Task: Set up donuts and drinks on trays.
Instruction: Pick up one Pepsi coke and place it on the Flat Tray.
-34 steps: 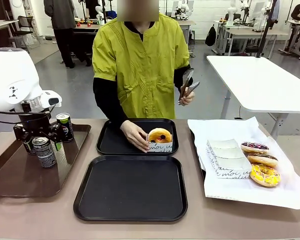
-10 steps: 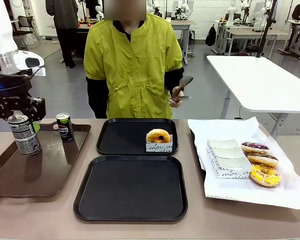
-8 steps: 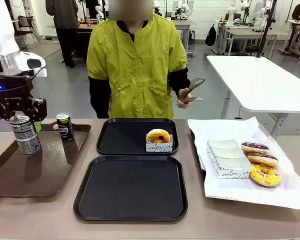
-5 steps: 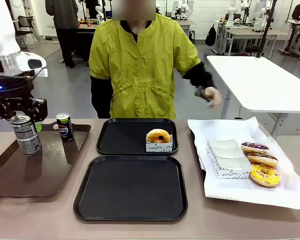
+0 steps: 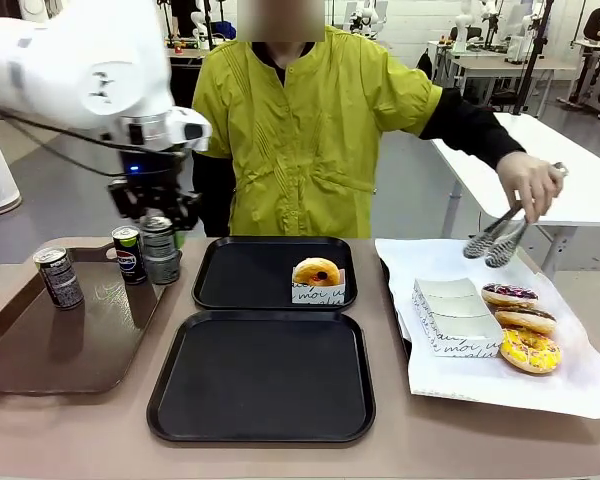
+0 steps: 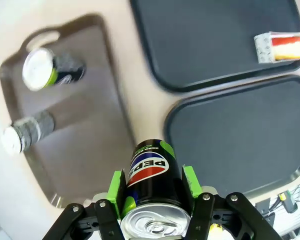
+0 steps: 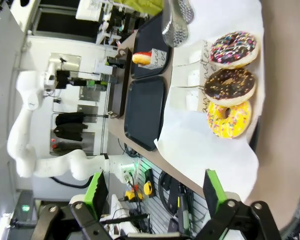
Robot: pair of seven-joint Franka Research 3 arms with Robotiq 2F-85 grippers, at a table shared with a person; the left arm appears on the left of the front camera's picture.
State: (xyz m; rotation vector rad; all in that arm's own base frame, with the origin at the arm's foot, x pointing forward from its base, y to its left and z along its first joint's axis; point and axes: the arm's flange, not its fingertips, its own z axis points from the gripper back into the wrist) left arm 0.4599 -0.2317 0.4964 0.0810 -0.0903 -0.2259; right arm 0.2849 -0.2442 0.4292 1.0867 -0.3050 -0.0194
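Left hand, front view: clamped on a can, it has swung from over the middle of the brown tray to that tray's right rim, near the far black tray. That tray holds one boxed donut, and the near black tray is bare. The person's hand has meanwhile brought tongs over the loose donuts on the white paper. Left wrist view: you see the Pepsi-marked can pinched between the green pads, with two spare cans standing on the brown tray below. Right wrist view: your right hand stands wide and empty, facing the loose donuts. Judge the first drink as in transit, and expect to set it on a black tray next.
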